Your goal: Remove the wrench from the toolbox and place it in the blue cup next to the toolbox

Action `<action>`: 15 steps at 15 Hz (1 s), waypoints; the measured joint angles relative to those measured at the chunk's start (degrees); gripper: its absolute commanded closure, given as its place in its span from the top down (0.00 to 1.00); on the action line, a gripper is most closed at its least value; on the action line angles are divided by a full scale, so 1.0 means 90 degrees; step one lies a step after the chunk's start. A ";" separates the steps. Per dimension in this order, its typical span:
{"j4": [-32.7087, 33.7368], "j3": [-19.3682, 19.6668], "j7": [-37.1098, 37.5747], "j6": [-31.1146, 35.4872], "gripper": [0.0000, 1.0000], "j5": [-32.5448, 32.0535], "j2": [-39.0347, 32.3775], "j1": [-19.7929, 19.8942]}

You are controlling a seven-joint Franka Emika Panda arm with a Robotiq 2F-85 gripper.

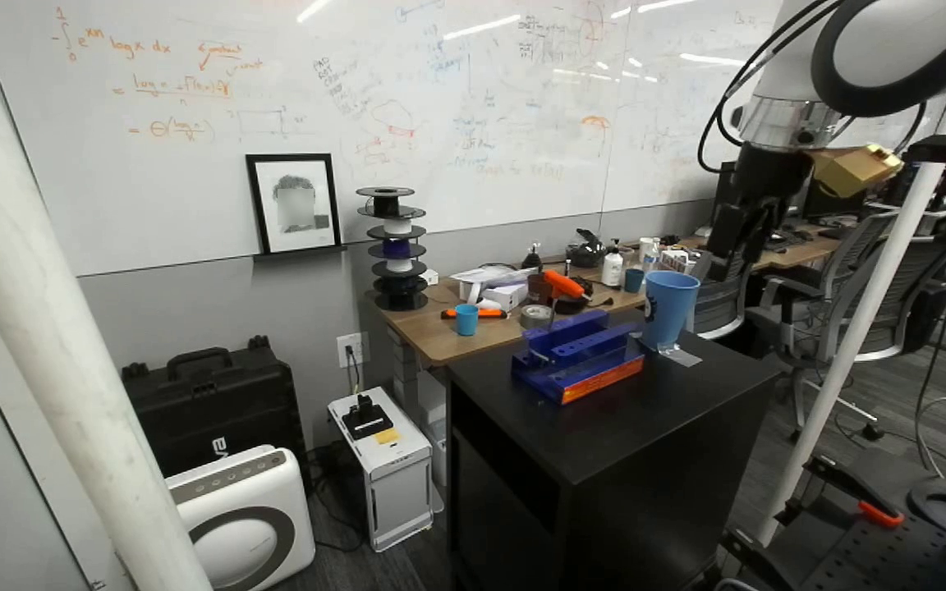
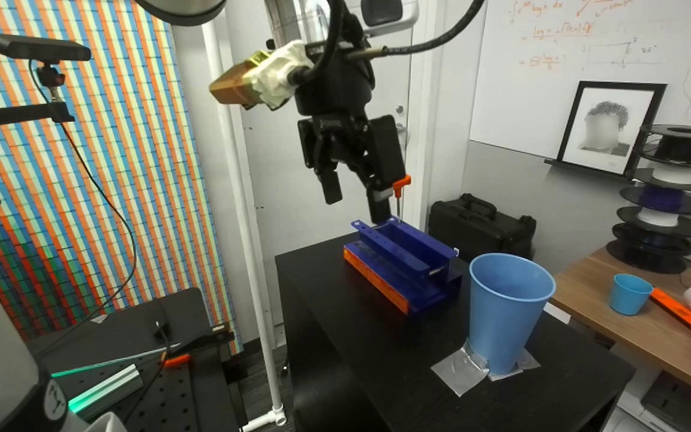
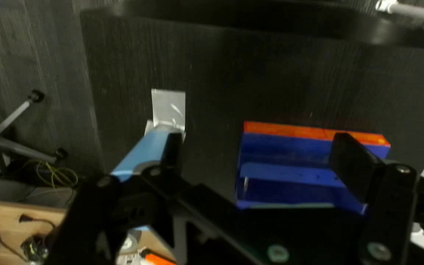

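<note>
Black cabinet (image 1: 645, 410): spread below the gripper (image 2: 355, 198).
Toolbox (image 2: 393, 270): set below, bare strip left toward the cabinet edge.
Gripper: jaws spread wide.
Blue cup (image 2: 504, 312): stood below, separated from the toolbox.
Wrench (image 2: 402, 183): stood upright in the toolbox, well apart from the jaws.

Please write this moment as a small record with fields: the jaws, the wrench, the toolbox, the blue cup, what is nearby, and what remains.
Jaws: open, holding nothing, clear of the toolbox and the blue cup
Wrench: red-orange handle up, roughly upright at the toolbox end away from the cup; lower end hidden
Toolbox: dark blue, orange trim, on the black cabinet
Blue cup: upright, beside the toolbox but apart from it; tape at its base
Nearby: smaller cup on wooden desk
Remaining: wrench not yet in blue cup
</note>
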State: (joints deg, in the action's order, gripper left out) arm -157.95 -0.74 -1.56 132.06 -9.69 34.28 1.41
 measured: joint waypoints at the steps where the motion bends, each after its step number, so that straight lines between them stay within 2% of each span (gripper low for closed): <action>1: 0.0010 -0.0035 0.0019 0.0477 1.00 -0.0001 -0.0072 -0.0001; 5: 0.0118 -0.0220 0.0361 0.2399 1.00 0.0085 -0.0707 -0.0054; 8: 0.0333 -0.0413 0.0666 0.3421 1.00 0.0390 -0.1450 -0.0195; 11: 0.0645 -0.0608 0.0906 0.4040 1.00 0.0756 -0.2223 -0.0436; 15: 0.1163 -0.0896 0.1406 0.4175 1.00 0.0687 -0.3070 -0.0463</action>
State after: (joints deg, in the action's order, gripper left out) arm -147.49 -8.80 11.10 169.63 -3.50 6.65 -2.75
